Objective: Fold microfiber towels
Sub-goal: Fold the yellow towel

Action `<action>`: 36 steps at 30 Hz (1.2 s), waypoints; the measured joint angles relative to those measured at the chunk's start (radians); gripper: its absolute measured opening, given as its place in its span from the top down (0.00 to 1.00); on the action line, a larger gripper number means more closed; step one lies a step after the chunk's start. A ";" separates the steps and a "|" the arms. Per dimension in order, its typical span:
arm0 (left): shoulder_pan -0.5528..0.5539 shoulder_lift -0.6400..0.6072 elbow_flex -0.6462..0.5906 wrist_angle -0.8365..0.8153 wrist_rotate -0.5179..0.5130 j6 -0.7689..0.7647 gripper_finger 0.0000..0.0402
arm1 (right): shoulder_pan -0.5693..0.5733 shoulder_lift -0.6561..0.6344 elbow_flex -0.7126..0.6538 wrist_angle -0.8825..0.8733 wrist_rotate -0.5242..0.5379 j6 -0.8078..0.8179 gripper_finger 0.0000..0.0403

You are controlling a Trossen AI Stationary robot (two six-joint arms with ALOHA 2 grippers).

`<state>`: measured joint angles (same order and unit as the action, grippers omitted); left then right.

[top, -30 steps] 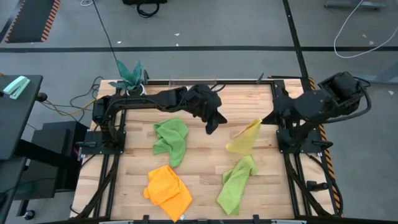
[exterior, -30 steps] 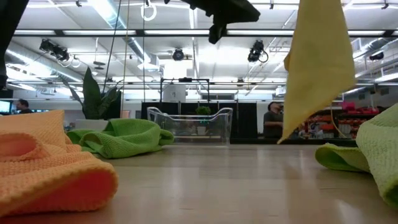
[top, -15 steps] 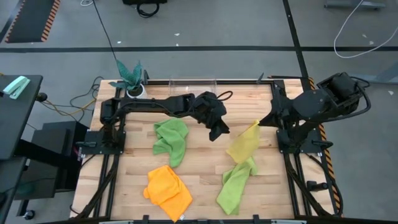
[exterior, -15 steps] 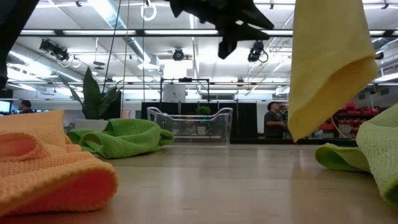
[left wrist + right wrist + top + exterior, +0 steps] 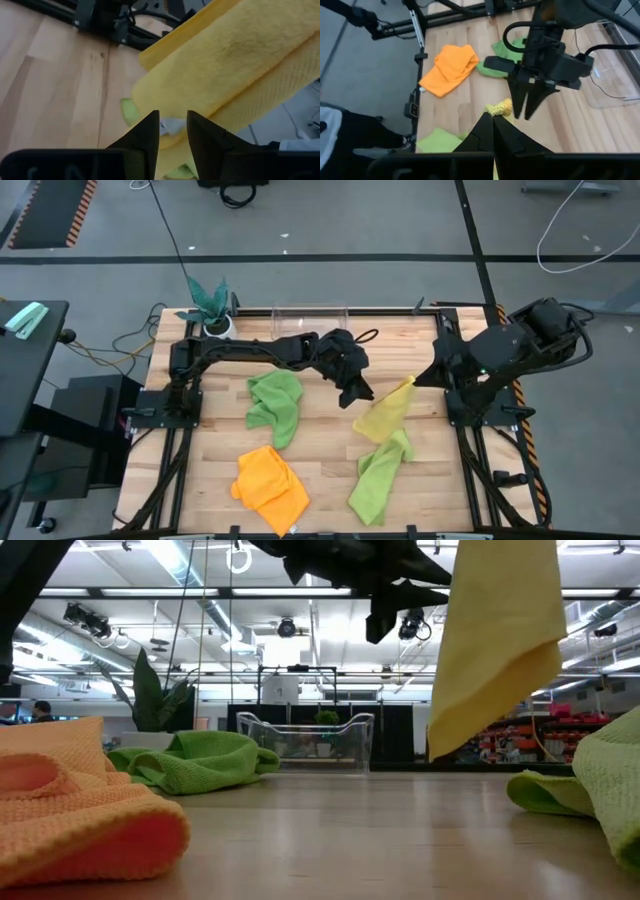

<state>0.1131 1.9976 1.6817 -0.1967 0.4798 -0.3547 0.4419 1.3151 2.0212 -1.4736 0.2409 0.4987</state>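
My right gripper (image 5: 418, 378) is shut on the yellow towel (image 5: 385, 413), which hangs above the table's right middle. In the low view the yellow towel (image 5: 500, 640) is clear of the wood. My left gripper (image 5: 362, 395) is open beside the towel's left side, and its fingers (image 5: 150, 131) point at the cloth. One lime green towel (image 5: 274, 405) lies crumpled at left centre. The other lime green towel (image 5: 380, 470) lies under the yellow one at the near right. The orange towel (image 5: 270, 485) lies crumpled at the near left. My right gripper pinches the yellow towel's top corner (image 5: 499, 107) between its two shut fingers; a small bunch of cloth sticks out past the tips. The towel hangs slack below, lifted clear of the table. My left gripper: I cannot tell whether its fingers touch the yellow cloth (image 5: 235, 65) ahead of them.
A clear plastic bin (image 5: 310, 314) stands at the far edge, and a teal plant in a white pot (image 5: 210, 305) at the far left corner. Bare wood shows in the middle of the table (image 5: 325, 445). Black frame rails run along both sides.
My left gripper has gone toward the table's right edge and a little toward the near edge, nearing the hanging yellow towel. The towel has stayed lifted and has swung, its lower end drifting toward the left gripper.
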 joint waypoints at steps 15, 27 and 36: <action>-0.005 0.000 0.000 -0.018 0.057 0.075 0.73 | 0.000 0.000 0.000 0.048 0.012 0.045 1.00; 0.015 0.036 0.000 -0.014 0.055 0.073 0.73 | 0.000 0.000 0.000 0.072 0.012 0.078 1.00; 0.019 0.035 0.000 0.003 0.065 0.078 0.73 | 0.000 0.000 0.000 0.072 0.012 0.070 1.00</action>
<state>0.1321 2.0331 1.6821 -0.1935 0.5443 -0.2768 0.4419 1.3151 2.0212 -1.4021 0.2531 0.5686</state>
